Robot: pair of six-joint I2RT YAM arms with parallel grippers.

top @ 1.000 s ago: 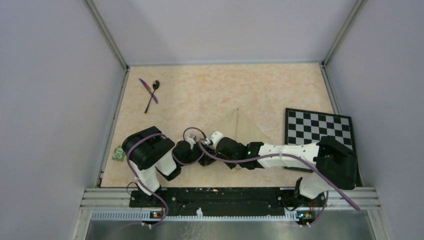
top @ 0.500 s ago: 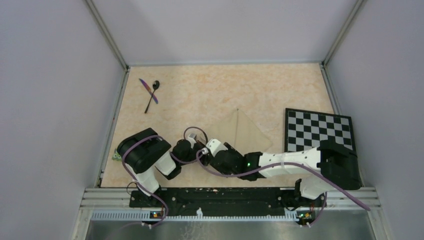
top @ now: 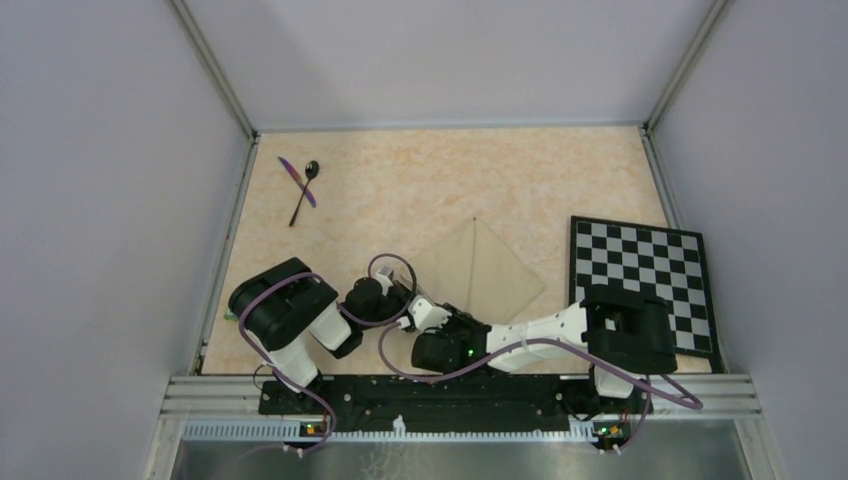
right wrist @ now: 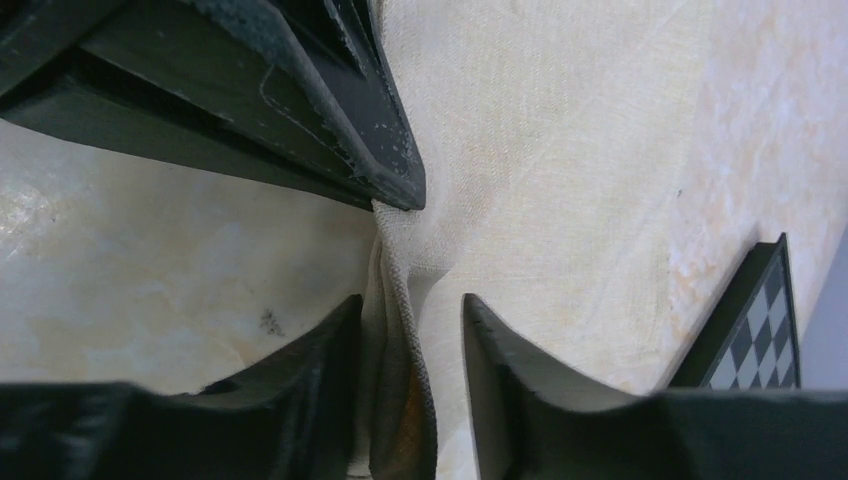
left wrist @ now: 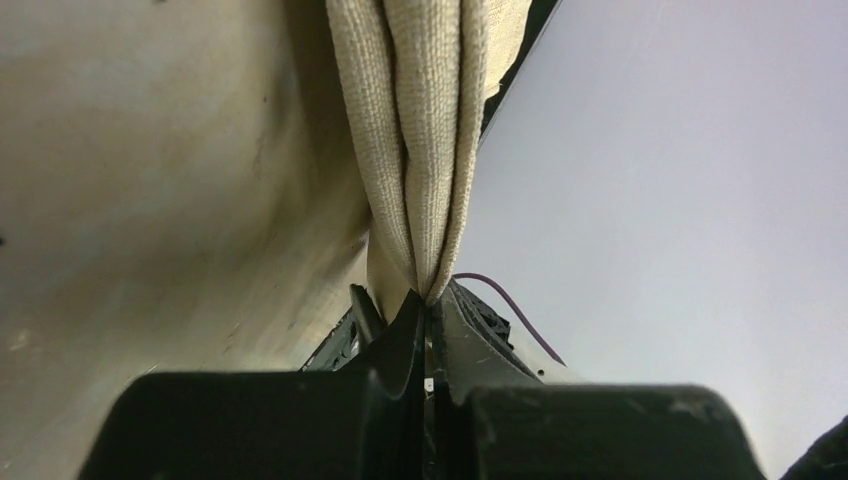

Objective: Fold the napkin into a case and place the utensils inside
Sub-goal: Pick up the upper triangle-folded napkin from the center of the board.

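Observation:
The beige-tan napkin (top: 497, 270) lies folded in a pointed shape on the table, right of centre. My left gripper (top: 403, 299) is shut on a pinched ridge at its near-left corner; the left wrist view shows the cloth (left wrist: 420, 130) bunched between the closed jaws (left wrist: 428, 305). My right gripper (top: 427, 314) is open just beside it, its jaws (right wrist: 412, 300) straddling the same raised ridge of cloth (right wrist: 520, 130) and closing. The left fingers (right wrist: 330, 110) show there too. The black spoon (top: 304, 192) and purple knife (top: 297, 182) lie crossed at the far left.
A black-and-white checkerboard (top: 640, 280) lies right of the napkin; its corner shows in the right wrist view (right wrist: 750, 340). A small green object (top: 232, 314) sits by the left arm's base. Grey walls and metal rails enclose the table.
My right arm has swung toward the near edge, uncovering more of the napkin. My left arm has shifted slightly left while still holding the cloth.

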